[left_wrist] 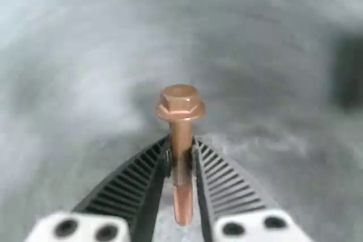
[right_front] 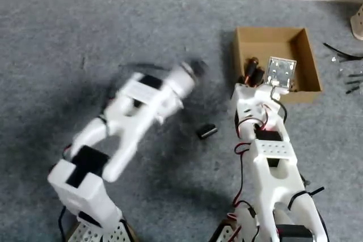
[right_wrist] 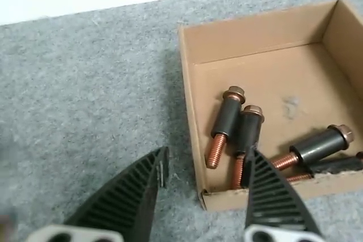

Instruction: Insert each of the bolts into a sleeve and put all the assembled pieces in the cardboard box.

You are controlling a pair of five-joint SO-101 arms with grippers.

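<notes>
1. Right, up on the high camera: my left arm stretches blurred across the grey carpet [right_front: 57,32]. My left gripper [right_front: 161,104] is out near the middle, well short of the cardboard box [right_front: 237,49]. One bare black sleeve [right_front: 207,131] lies on the carpet between my two arms, touching neither. My right gripper [right_front: 256,75] hangs over the box's near corner.

2. Over to the left wrist camera: my left gripper [left_wrist: 181,143] is squeezed narrow on a copper bolt [left_wrist: 180,105]. The ribbed fingers [left_wrist: 142,179] pinch the shank, the hex head sticks out past the tips, and the threaded end points back toward the wrist. There's a dark smear at the edge, and I can't tell what it is.

3. And the right wrist camera: my right gripper [right_wrist: 206,156] is part open, with nothing in it. One finger is over the carpet just outside the box, the other over its near wall. Inside the cardboard box [right_wrist: 255,26] lie the assembled pieces [right_wrist: 227,118], copper bolts through black sleeves. Two sit side by side near one side wall and another lies along the near wall, with a fourth half hidden beside it.
</notes>
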